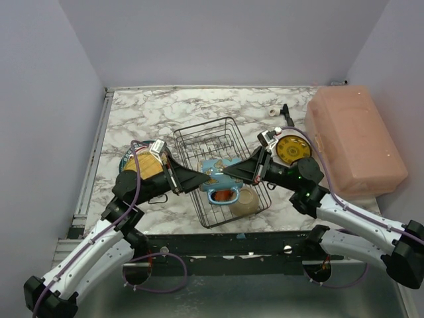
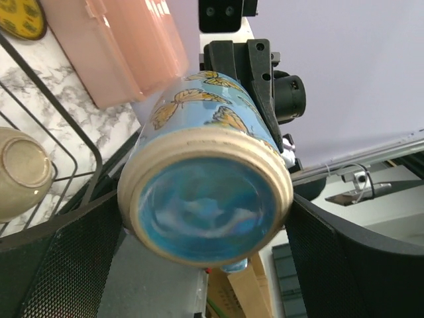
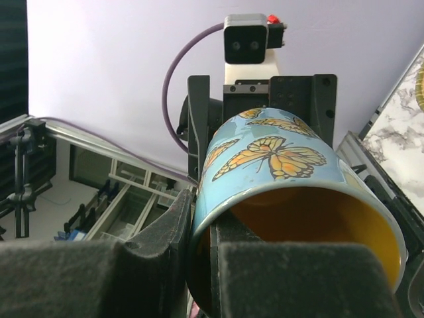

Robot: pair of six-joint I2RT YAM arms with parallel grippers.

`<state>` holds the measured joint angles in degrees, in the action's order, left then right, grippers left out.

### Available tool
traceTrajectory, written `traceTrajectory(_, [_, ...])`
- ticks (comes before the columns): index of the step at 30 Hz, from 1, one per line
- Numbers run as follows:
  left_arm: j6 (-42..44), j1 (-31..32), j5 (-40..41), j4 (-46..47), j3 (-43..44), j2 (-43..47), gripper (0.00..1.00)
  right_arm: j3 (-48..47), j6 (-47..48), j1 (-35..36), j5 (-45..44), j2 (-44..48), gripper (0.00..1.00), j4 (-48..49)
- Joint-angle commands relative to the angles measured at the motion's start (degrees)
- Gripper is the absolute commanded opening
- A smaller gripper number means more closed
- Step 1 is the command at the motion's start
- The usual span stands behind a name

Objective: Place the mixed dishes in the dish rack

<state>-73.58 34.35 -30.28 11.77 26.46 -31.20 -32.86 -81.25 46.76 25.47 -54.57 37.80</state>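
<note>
Near end of the dish rack [image 1: 203, 125]: white bowl [image 1: 246, 201] and orange mug [image 1: 224, 195] sit inside. Above them the blue mug [image 1: 215, 167] lies sideways in the air; the right claw [image 1: 233, 171] pinches its rim with one finger inside, and the left claw [image 1: 199, 177] is spread wide around its base, contact unclear. Farther back, a small yellow plate [image 1: 293, 149] lies on the bench [image 1: 146, 112] beside the pink box [image 1: 354, 139].

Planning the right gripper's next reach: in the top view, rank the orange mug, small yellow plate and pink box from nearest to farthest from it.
1. orange mug: inside the dish rack, just on the near side of the right gripper.
2. small yellow plate: right of the rack, beside the arm.
3. pink box: far right.
</note>
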Motion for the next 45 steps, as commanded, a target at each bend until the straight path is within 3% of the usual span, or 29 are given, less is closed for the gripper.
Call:
traceTrajectory(1, [-5.2, -0.4, -6.3, 9.3, -0.6, -5.7, 0.99, -1.5, -3.5, 0.2, 3.7, -1.7, 0.00, 15.2])
traceTrajectory(5, [-9.6, -0.4, -9.4, 18.1, -1.5, -9.2, 0.98, -1.2, -3.1, 0.2, 3.9, -3.4, 0.00, 15.5])
traceTrajectory(9, [-9.2, -0.5, -10.9, 18.1, -0.1, -9.3, 0.94, -1.1, -1.1, 0.2, 3.9, -4.4, 0.00, 11.6])
traceTrajectory(12, [-7.4, -0.5, -10.8, 13.9, 0.8, -7.9, 0.66, -0.9, 1.7, 0.2, 2.6, -3.5, 0.00, 7.1])
traceTrajectory(16, [-5.5, -0.6, -9.6, 8.3, 0.9, -6.9, 0.20, -3.5, 8.4, 0.2, -0.1, -1.4, 0.02, -6.4])
traceTrajectory(17, [-5.6, -0.8, -9.2, 7.3, 0.8, -6.8, 0.02, -4.4, 10.3, 0.2, -0.4, -1.1, 0.07, -9.5])
traceTrajectory(18, [-5.6, -0.8, -8.9, 6.0, 0.7, -6.8, 0.00, -5.5, 11.6, 0.2, -1.0, -0.6, 0.17, -12.8])
traceTrajectory(23, [-5.6, -1.0, -5.7, -1.3, 1.2, -6.2, 0.00, -9.3, 19.0, 0.2, -2.7, 0.5, 0.62, -25.8])
traceTrajectory(25, [-3.8, -1.1, -3.0, -10.1, 3.7, -5.9, 0.00, -12.0, 23.6, 0.2, -5.6, 0.7, 0.78, -35.2])
traceTrajectory(29, [-0.3, -1.0, 5.2, -30.2, 9.7, -5.5, 0.00, -18.6, 33.1, 0.3, -18.5, 1.1, 0.99, -56.4])
traceTrajectory(34, [-2.0, -1.1, 9.9, -39.8, 13.1, -7.7, 0.00, -19.9, 46.2, 5.1, -22.9, 3.1, 1.00, -60.4])
traceTrajectory(36, [-2.2, -1.1, 10.9, -42.3, 14.8, -9.6, 0.00, -23.2, 49.8, 12.8, -32.8, 0.5, 1.00, -63.9])
traceTrajectory(40, [-2.2, -1.1, 12.0, -45.7, 17.6, -13.0, 0.00, -33.7, 55.9, 38.0, -62.2, -10.2, 1.00, -71.7])
traceTrajectory(42, [-2.6, -1.1, 12.0, -46.4, 18.5, -13.9, 0.00, -39.9, 57.4, 43.0, -69.4, -18.1, 1.00, -77.4])
traceTrajectory(45, [-3.3, -1.2, 12.0, -47.7, 19.9, -14.7, 0.00, -47.8, 56.8, 44.8, -76.2, -28.9, 0.98, -87.0])
